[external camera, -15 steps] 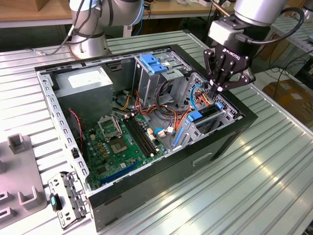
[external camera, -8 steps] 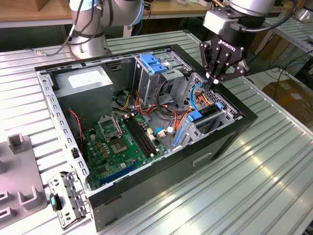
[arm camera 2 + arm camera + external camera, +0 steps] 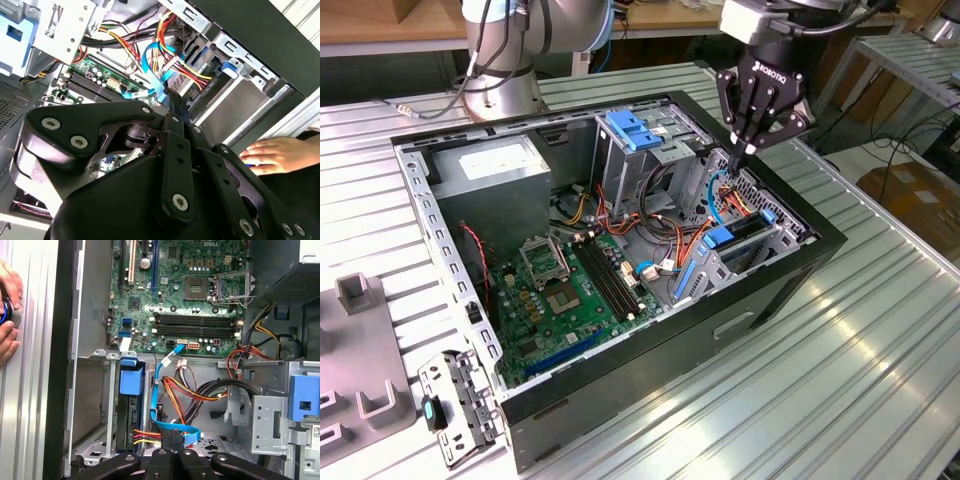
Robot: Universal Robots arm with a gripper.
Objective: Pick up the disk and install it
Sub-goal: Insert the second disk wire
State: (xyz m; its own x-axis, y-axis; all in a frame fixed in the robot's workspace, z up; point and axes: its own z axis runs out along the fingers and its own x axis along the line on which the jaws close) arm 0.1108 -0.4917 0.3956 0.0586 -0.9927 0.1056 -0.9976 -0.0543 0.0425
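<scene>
The open computer case (image 3: 790,290) is seen lying on its side on the ribbed metal surface (image 3: 880,380), with the motherboard (image 3: 565,290) exposed in the exterior view. The gripper (image 3: 748,150) is held above the corner of the case towards the exterior view's right, pointing down into the cable bundle beside the lower drive cage (image 3: 745,250). The jaws are seen drawn together to a narrow tip in the exterior view, and their dark links converge in both wrist views; nothing is seen clamped between them.

The disk (image 3: 131,410) is seen standing on edge inside the lower drive cage, its blue carrier tab (image 3: 131,377) uppermost in the first wrist view. In the exterior view the same blue tab (image 3: 720,238) is seen at the cage mouth, just below the gripper tip. Whether the disk is fully seated cannot be told.

A light-blue flat cable (image 3: 161,400) and a red, yellow and orange wire bundle (image 3: 190,392) are seen running past the cage, close to the gripper tip. The grey power-supply box (image 3: 495,175) is seen at the far end of the case, and a light-blue bracket (image 3: 635,130) sits on top of the tall metal bay.

A person's hand (image 3: 277,154) is seen resting outside the case wall in the second wrist view.
</scene>
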